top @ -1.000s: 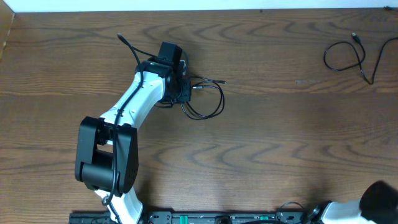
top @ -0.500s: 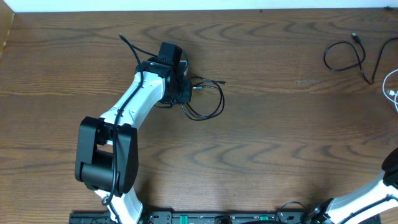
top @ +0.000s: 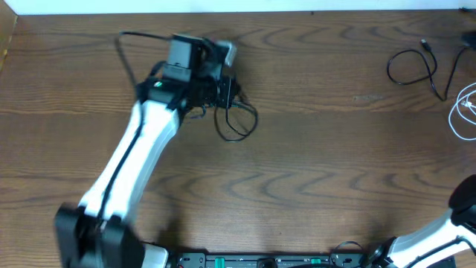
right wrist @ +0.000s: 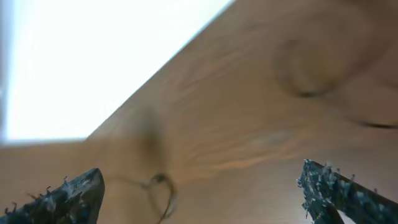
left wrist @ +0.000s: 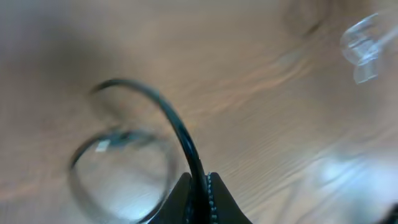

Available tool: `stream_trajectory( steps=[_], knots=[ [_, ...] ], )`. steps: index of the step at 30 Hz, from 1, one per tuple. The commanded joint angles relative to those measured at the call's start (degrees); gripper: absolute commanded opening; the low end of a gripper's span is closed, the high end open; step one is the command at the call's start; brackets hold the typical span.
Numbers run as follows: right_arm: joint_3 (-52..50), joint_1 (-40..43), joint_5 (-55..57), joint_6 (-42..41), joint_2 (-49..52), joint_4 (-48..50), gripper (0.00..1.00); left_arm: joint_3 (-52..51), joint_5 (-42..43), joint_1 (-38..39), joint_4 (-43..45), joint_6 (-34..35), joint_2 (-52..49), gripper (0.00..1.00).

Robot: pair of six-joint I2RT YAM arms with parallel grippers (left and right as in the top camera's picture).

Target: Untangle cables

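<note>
My left gripper [left wrist: 200,182] is shut on a black cable [left wrist: 176,127], which arcs up from between the jaws; a blurred loop of it lies to the left. From overhead the left gripper [top: 223,88] is at the upper left, with the cable's loop [top: 253,119] hanging to its right. A second black cable [top: 411,65] lies at the top right. A white cable [top: 460,112] lies at the right edge. My right gripper [right wrist: 200,180] stands open with nothing between its fingers, above a thin dark loop [right wrist: 163,194] on the wood.
The right arm [top: 462,212] comes in at the bottom right corner. The left arm [top: 134,156] crosses the left part of the table. The table's far edge [top: 238,13] runs along the top, and its corner shows in the right wrist view.
The left arm has stretched up. The white cable has come into view at the right edge, and the right arm has moved there.
</note>
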State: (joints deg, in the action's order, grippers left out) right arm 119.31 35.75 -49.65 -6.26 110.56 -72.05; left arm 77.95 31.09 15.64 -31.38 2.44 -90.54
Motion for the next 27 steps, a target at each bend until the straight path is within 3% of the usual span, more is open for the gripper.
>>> stream_trajectory(
  steps=[1, 9, 20, 24, 27],
  knots=[
    [0.4, -4.9, -8.6, 5.2, -2.1, -2.3, 0.97, 1.8, 5.8, 0.2, 2.0, 5.9, 5.7, 0.07],
    [0.4, -18.0, -7.9, 17.4, -2.1, -8.5, 0.99, 1.8, 5.8, 0.2, 16.2, 21.3, 13.2, 0.08],
    [-0.2, -31.5, -2.2, 32.8, -1.9, -9.9, 0.99, 1.8, 4.1, 0.1, 47.3, 54.9, 15.0, 0.07],
    [-0.3, -35.3, -7.4, 43.0, -1.7, -10.8, 0.99, 1.8, 1.8, 0.1, 50.1, 61.9, 15.0, 0.07],
    [-0.3, -37.9, -13.8, 51.2, -1.7, -12.5, 0.99, 1.8, 1.4, 0.1, 49.9, 62.8, 15.0, 0.08]
  ],
)
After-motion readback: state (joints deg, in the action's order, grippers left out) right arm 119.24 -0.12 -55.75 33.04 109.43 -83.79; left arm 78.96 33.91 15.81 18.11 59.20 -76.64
